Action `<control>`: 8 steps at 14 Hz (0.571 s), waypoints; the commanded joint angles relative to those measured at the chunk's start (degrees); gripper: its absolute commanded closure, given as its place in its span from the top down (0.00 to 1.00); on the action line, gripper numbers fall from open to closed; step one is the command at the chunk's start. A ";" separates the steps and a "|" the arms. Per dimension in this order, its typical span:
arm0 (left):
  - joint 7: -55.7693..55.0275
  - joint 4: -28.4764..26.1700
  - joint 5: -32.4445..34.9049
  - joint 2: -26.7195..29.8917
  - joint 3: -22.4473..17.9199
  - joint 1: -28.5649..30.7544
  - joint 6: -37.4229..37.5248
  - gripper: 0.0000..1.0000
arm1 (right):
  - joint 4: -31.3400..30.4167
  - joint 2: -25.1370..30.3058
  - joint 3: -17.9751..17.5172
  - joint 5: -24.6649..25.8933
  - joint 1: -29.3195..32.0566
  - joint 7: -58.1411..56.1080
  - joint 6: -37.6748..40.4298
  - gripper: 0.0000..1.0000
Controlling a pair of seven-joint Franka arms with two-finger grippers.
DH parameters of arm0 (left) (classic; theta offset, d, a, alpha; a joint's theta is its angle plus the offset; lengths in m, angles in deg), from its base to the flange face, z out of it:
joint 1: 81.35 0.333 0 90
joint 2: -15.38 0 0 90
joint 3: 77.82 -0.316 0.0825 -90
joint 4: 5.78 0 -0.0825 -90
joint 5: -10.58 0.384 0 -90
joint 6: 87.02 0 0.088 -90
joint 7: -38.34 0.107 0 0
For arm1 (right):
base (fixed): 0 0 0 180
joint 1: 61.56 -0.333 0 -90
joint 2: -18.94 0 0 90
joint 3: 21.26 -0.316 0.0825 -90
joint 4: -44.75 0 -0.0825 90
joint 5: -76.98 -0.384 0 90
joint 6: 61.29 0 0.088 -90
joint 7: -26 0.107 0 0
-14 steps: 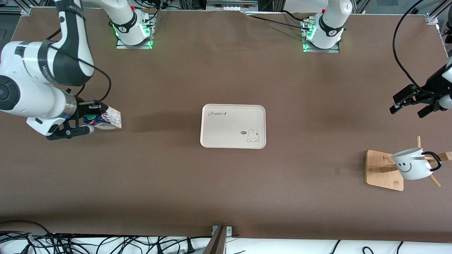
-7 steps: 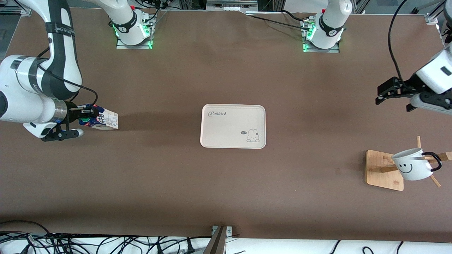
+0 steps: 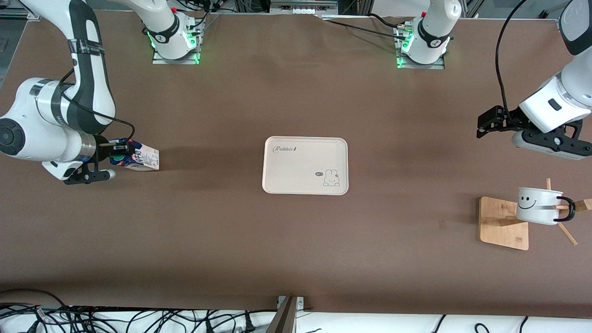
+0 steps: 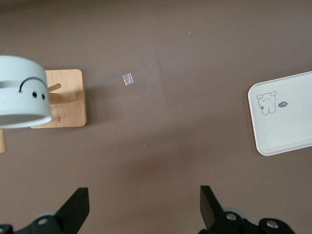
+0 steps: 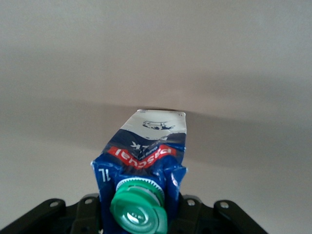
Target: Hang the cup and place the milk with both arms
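The right gripper (image 3: 121, 153) pinches the one milk carton (image 3: 141, 158), its fingers mostly hidden by the top. The left gripper (image 3: 484, 126) hangs wide open over bare table, the one cup (image 3: 538, 206) hung on the wooden rack (image 3: 502, 223) nearby.

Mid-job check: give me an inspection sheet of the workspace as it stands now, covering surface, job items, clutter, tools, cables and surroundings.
Surface: brown table, one small pale scrap near the wooden rack.
Cup: white smiley mug hangs by its black handle on a peg of the wooden rack, toward the left arm's end.
Milk: carton upright, green cap toward the tool, at the right arm's end.
Tray: white rabbit tray mid-table, nothing on it.
Clutter: nothing seen.
Left tool: open, holding nothing, over bare table near the rack.
Right tool: shut on the carton's top.
Cables: black bundle along the table's near edge.
Surroundings: frame parts by the arm bases.
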 commanded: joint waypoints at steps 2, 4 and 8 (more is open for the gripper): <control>-1.27 6.25 0.91 -1.28 -0.28 0.29 7.91 1.00 | -2.33 0.75 -0.10 -1.24 0.03 -1.19 -1.47 0.44; -1.72 6.34 2.23 -1.63 0.16 -0.32 8.09 1.00 | -2.25 0.74 -0.18 -1.15 -0.06 -1.28 -1.21 0.99; -0.93 6.26 1.62 -1.63 0.16 -0.15 8.53 1.00 | -1.81 1.01 -0.18 -0.88 -0.32 -0.93 -0.07 1.00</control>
